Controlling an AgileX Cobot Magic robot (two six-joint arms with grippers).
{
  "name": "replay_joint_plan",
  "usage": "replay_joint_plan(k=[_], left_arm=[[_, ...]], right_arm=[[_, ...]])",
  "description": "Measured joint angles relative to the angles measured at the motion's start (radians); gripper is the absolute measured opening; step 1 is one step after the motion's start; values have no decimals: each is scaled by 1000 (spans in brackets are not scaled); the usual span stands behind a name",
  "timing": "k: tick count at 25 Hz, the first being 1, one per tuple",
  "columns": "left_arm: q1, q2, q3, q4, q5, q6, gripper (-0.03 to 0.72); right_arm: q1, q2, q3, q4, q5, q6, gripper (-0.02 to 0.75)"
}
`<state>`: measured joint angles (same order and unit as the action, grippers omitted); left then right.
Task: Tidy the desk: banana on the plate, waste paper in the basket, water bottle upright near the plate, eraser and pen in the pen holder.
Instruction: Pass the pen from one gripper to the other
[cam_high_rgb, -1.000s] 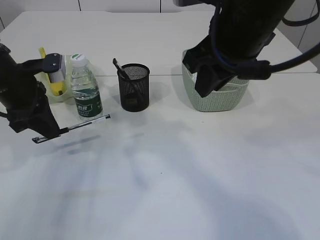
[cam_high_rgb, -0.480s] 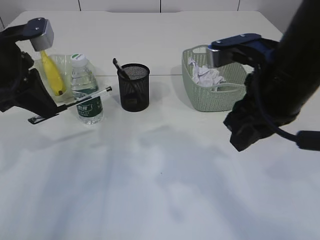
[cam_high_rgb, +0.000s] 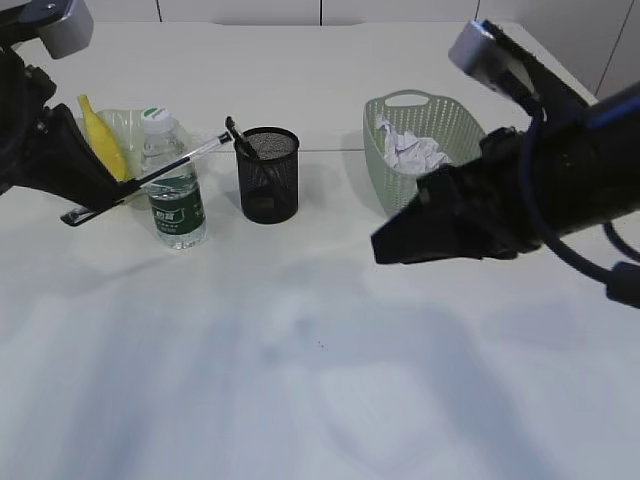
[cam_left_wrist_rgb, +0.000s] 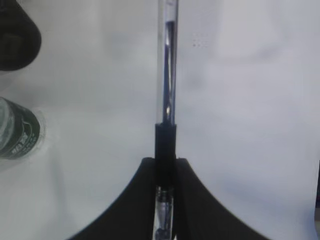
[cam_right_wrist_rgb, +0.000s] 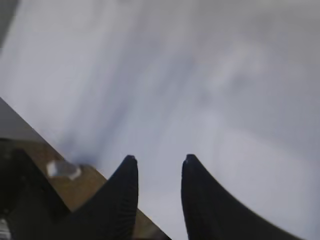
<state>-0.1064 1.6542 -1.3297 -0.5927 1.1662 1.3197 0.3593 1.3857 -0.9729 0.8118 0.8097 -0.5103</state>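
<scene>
Black-jawed left gripper (cam_left_wrist_rgb: 165, 175) is clamped on the pen (cam_high_rgb: 150, 180), held aloft over the desk's (cam_high_rgb: 300, 380) far-left corner beside the bottle (cam_high_rgb: 172, 180), right gripper (cam_right_wrist_rgb: 159, 167) parted and empty; pen step underway, next probably tip it down into the mesh pen holder (cam_high_rgb: 270, 175).

Slim dark stick-like item (cam_high_rgb: 236, 133) stands tilted, toward the table's (cam_high_rgb: 320, 400) far-left part; white panelled wall (cam_high_rgb: 240, 10) beyond far edge.

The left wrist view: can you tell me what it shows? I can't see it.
The left gripper is shut on a clear pen that points straight away over the white desk. At the left edge stands the water bottle with its green label.
</scene>
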Motion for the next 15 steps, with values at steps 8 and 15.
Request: replay_joint_plan(k=[8,15], left_arm=[[-40,-6,2,-27,-1,-2,40],[-92,-6,2,-33,-32,-2,40]], right_arm=[[0,150,15,653,-56,-415,230],[0,319,15,958,88,-612,230]])
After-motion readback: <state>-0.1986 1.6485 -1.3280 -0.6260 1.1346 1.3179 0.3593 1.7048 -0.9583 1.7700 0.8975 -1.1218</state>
